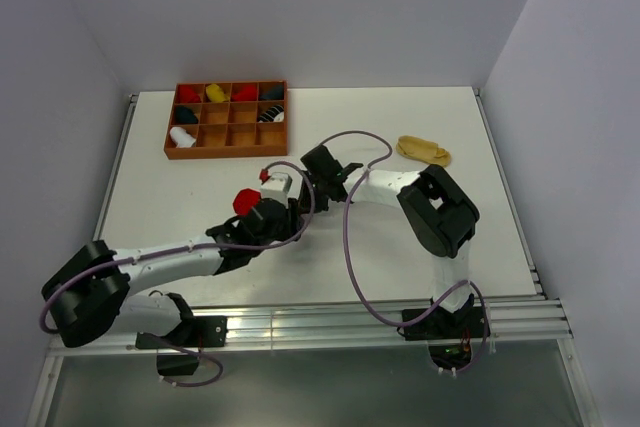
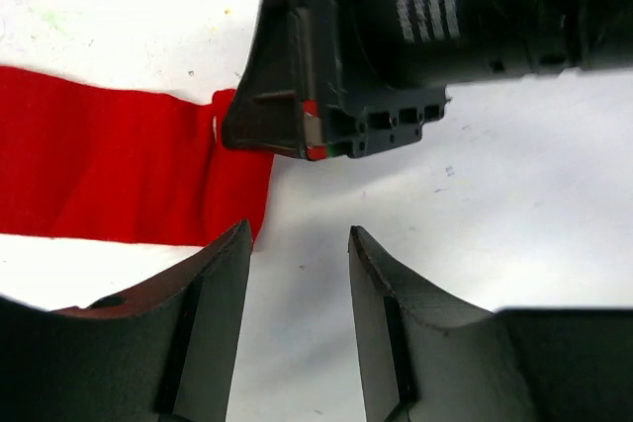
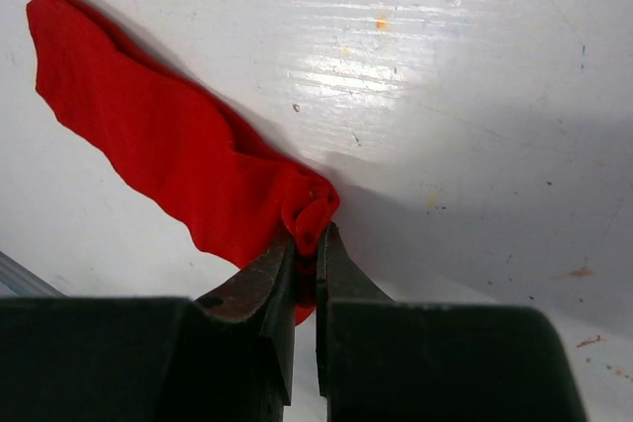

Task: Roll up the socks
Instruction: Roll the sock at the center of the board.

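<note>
Ajar left gripper, clamped right gripper

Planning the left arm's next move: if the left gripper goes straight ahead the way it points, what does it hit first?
Probably the right gripper, which pinches the red sock edge directly ahead of the open left gripper; depth is unclear.

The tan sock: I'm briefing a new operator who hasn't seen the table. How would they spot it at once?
On the white table, look well to the right of the wooden tray, about level with its front edge. The tan sock lies there alone and untouched. It is plain yellowish, whereas the red sock is mid-table.
</note>
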`<state>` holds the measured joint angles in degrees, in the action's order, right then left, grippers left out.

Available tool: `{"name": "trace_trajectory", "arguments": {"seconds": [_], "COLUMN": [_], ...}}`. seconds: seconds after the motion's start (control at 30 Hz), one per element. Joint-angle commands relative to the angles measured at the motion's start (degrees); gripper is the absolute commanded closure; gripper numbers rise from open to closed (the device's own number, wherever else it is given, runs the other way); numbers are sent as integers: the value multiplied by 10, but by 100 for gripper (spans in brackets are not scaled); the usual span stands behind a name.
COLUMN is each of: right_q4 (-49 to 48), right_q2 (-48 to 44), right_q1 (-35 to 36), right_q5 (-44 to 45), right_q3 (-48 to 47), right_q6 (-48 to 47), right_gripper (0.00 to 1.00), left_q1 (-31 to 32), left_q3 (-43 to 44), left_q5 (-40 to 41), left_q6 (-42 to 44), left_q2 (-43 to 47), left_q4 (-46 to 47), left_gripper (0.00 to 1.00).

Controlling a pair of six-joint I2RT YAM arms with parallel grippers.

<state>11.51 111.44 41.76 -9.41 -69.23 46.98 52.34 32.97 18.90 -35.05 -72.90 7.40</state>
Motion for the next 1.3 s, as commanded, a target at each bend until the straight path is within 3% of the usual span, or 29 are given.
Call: {"name": "trace_trajectory", "arguments": {"seconds": [0.0,0.4,0.9,1.0,1.17,1.27], "right_q4": [36,33,37,35,20,-3], "right_q2": [-4,-4,1,1,-12,-32], "right_q1": [7,7,5,5,2,-7], "right_q5": [15,1,-17,-25,-33,-38], "right_q3": [-19,-19,-28,-28,-17,2], "right_q6": [-8,-8,0,4,8,14], "right_gripper": [100,100,100,100,100,92], "left_q1": [42,58,58,58,58,58], "left_q3": [38,79,135,146,155,153], "left_q5": [107,156,155,160,158,156], "left_q6": [67,62,51,46,46,46], "left_q2": [-45,-155,-261,-285,-300,-289], "left_q4": [3,-29,-121,-140,-150,-150], "left_gripper": [51,52,57,65,99,99]}}
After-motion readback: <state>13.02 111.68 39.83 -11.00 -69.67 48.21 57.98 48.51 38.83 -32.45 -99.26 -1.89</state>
